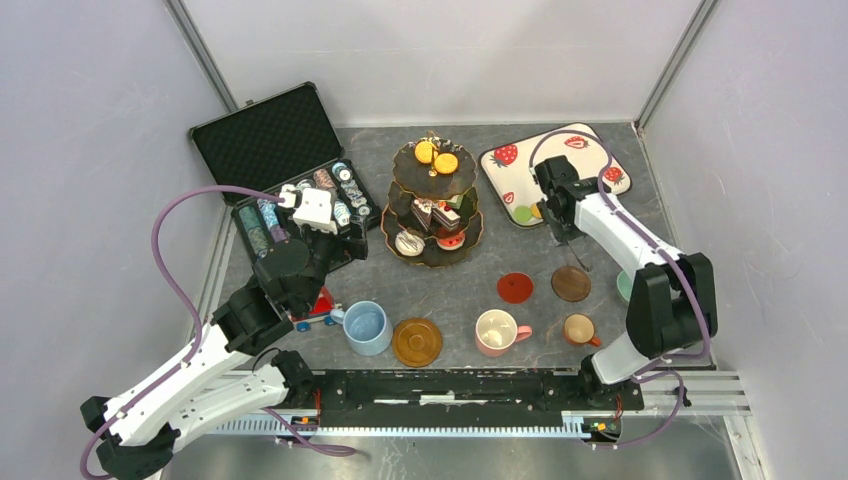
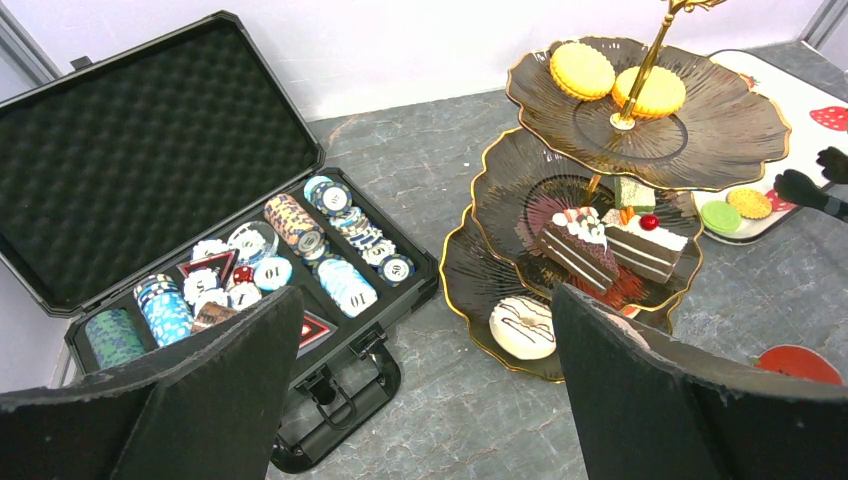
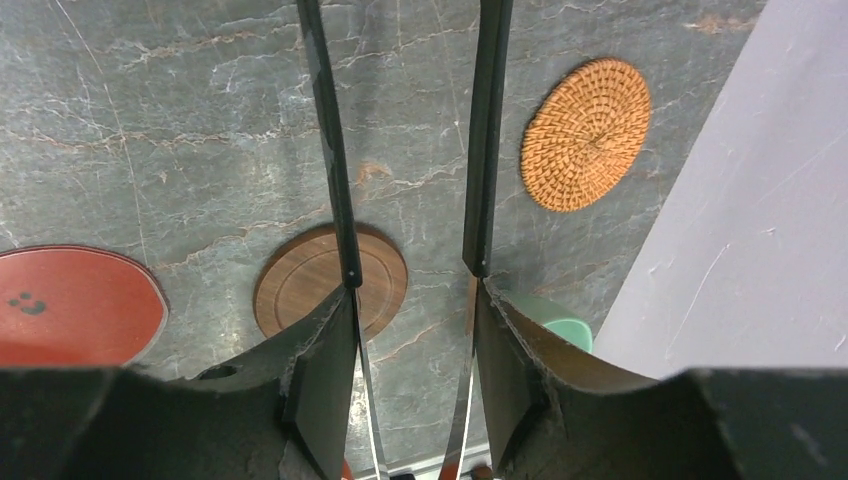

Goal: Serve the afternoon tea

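The left gripper [image 2: 425, 300] is hanging with its fingers spread wide, nothing between them. Ahead of its left finger the black case [image 2: 150, 150] of poker chips is lying open, its front corner reaching into the gap. Ahead of its right finger the three-tier stand [image 2: 745, 130] is rising, with a white donut [image 2: 523, 327] on the bottom tier just past that fingertip. A lane of bare table [image 2: 400, 170] is running between the case and the stand's gold rims.

The right gripper [image 3: 413, 290] is pinching thin black tongs [image 3: 330, 150], whose blades are running forward, apart, over bare stone. The wooden coaster [image 3: 300, 290] is lying partly under the left blade and the red coaster [image 3: 70, 300] farther left. The woven coaster [image 3: 585, 135] is lying right of the right blade, near the wall [image 3: 740, 250]. The green mug [image 3: 550, 322] is showing just beside the right finger.
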`<state>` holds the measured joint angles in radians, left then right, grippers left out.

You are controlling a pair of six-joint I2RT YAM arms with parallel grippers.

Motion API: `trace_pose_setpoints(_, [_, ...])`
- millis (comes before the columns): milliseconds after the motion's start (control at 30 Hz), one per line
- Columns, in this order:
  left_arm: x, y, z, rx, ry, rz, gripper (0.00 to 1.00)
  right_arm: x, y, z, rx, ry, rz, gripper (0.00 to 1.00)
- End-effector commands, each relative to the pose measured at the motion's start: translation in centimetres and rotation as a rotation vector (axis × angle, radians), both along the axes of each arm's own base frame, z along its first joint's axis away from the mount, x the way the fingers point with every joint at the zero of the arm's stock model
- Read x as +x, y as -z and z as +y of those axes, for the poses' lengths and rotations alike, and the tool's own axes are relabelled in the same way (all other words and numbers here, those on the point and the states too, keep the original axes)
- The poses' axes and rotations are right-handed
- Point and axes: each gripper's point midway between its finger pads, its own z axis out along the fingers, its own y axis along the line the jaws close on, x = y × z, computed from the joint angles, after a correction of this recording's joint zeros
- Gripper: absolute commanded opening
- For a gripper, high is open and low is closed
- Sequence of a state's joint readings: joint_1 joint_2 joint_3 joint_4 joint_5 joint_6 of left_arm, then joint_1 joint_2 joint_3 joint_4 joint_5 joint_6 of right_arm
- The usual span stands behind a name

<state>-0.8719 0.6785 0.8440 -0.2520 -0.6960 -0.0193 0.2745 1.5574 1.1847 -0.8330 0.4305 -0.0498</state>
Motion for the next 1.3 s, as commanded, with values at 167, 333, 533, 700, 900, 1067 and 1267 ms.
trace_pose_setpoints(167, [0.0, -1.2, 0.0, -0.053, -0.003, -0.022, 1.0, 1.0, 1.8, 1.1, 0.028, -0.02, 0.058, 0.48])
trace_pose_setpoints(333, [0.0, -1.2, 0.0, -0.051, -0.004, -0.022, 1.0, 1.8, 2.6, 2.1, 0.062, -0.041, 0.065, 0.48])
trace_pose_setpoints(533, [0.0, -1.2, 0.0, -0.05, -0.004, -0.022, 1.0, 2.9, 3.3, 2.2, 0.046, -0.033, 0.066, 0.48])
trace_pose_setpoints(700, [0.1, -1.0, 0.0, -0.044, -0.008, -0.019, 1.0, 3.9, 4.0, 2.0, 0.038, -0.019, 0.061, 0.49])
trace_pose_setpoints(900, [0.1, -1.0, 0.0, -0.043, -0.007, -0.019, 1.0, 4.1, 5.0, 1.7, 0.083, 0.0, 0.078, 0.5])
trace_pose_setpoints(1067, [0.1, -1.0, -0.2, -0.045, -0.001, -0.017, 1.0, 3.8, 5.3, 2.5, 0.16, -0.015, 0.096, 0.49])
trace_pose_setpoints(1267, [0.1, -1.0, -0.2, -0.046, 0.002, -0.017, 1.0, 3.6, 5.7, 2.5, 0.173, -0.016, 0.121, 0.43])
